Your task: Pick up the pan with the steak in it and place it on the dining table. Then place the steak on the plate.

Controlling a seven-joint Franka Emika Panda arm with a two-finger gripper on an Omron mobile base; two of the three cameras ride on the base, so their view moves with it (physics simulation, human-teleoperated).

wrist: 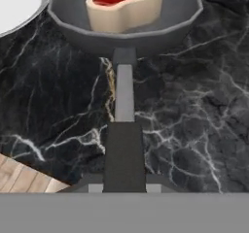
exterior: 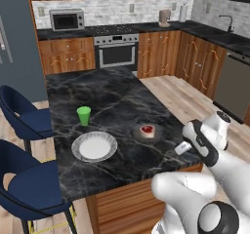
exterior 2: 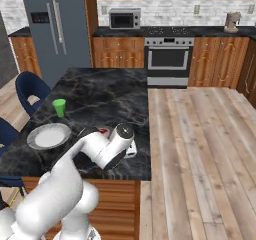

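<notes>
Leftward, in the left base view, the pan holding the steak is sitting on the marble surface, right of the plate and green cup. Right base view: the arm is covering the pan. Hand view: the jaws are clenching the pan's handle.

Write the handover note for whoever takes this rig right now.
Claw: shut on the pan handle, at the table's near edge.
Pan: on the dining table, steak inside it.
Plate: bare, left of the pan, not touching it; green cup behind the plate.
Done: pan appears to rest on the table.
Left: release the handle, grasp the steak, set it on the plate.
</notes>
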